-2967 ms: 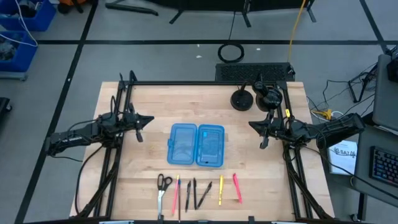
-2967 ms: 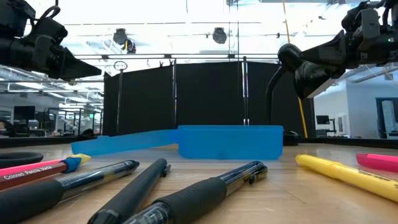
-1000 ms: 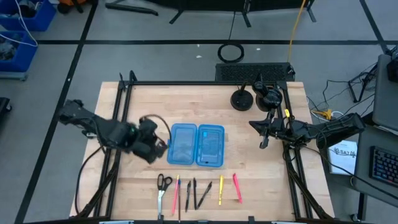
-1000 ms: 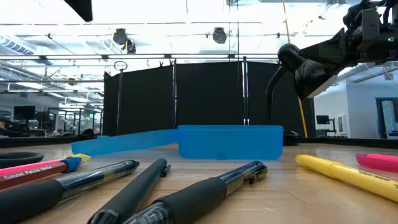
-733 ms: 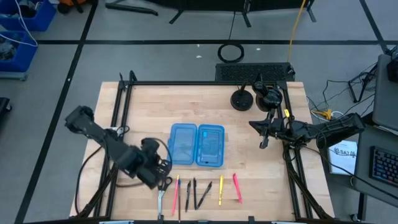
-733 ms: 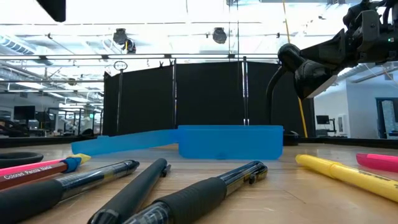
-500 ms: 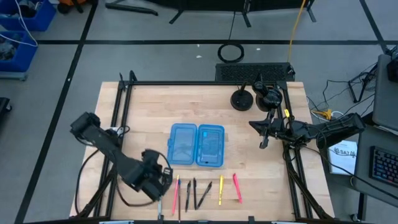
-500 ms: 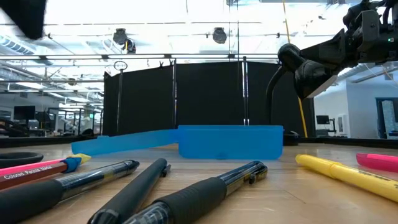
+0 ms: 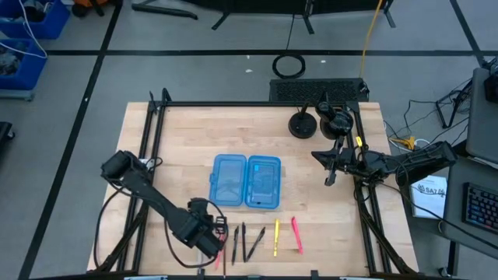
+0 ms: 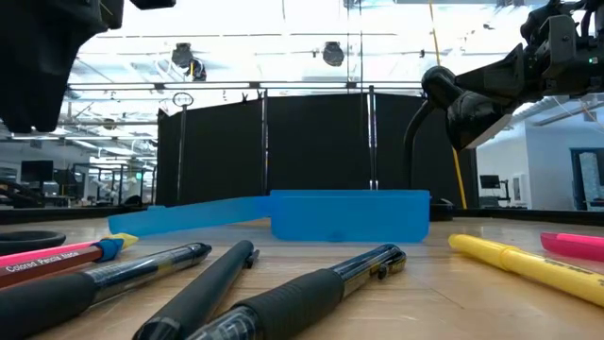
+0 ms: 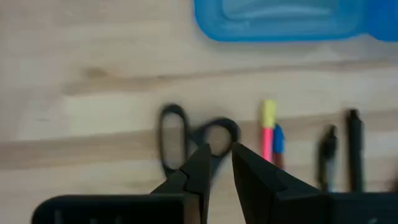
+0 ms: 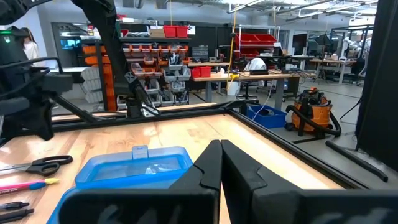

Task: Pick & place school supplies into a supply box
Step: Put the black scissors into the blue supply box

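Left gripper (image 9: 215, 233) now over the scissors (image 11: 194, 138) at the table's front edge — it was back beside the supply box (image 9: 246, 181) a second ago. Fingers slightly spread, nothing pinched. Box lies open mid-table. Right gripper (image 9: 330, 166) unmoved at the right side — fingers pressed together.

Two matte-black jointed arms w/ looping black cables, left hand (image 11: 216, 163) w/ tapered black fingers

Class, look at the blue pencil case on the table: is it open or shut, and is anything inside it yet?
Open: the pencil case lies with both halves spread flat side by side. Nothing shows inside; the pens lie on the table.
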### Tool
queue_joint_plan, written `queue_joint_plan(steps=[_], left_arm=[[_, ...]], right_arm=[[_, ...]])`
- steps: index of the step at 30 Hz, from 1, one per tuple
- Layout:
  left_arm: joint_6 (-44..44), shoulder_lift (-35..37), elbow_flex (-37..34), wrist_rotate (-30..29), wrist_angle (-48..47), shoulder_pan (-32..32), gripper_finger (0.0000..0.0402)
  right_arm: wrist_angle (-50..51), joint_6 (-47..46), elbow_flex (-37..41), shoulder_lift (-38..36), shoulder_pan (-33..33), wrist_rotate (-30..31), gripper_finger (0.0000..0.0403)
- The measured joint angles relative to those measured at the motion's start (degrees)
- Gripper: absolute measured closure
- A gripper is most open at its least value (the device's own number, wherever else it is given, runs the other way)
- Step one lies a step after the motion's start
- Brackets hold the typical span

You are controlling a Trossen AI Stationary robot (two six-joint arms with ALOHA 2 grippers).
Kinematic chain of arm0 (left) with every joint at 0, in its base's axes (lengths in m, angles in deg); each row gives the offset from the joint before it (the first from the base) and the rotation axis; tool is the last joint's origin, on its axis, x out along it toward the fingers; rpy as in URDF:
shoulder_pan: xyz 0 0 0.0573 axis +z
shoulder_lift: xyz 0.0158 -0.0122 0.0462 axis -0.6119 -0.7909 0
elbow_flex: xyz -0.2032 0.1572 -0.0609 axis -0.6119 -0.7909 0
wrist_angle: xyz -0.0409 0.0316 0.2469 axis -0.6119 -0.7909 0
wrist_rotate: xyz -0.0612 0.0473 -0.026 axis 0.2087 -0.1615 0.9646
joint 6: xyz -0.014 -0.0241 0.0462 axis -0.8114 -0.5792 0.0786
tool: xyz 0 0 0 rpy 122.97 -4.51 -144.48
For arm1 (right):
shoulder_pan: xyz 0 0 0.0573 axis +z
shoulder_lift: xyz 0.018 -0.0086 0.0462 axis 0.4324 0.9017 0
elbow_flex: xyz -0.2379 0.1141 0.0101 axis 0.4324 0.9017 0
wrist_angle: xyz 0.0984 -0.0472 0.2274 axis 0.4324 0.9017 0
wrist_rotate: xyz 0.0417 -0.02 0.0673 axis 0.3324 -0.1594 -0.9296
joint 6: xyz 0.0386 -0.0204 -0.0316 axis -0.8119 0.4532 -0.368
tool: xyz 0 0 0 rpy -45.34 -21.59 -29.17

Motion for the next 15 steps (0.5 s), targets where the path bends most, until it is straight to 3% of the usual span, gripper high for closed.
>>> queue_joint_plan(steps=[15], left_arm=[[8.3, -0.8, -0.1, 2.5, 3.0, 1.6, 0.0332]], right_arm=[[0.0, 0.2, 0.0, 0.0, 0.0, 0.0, 0.0403]])
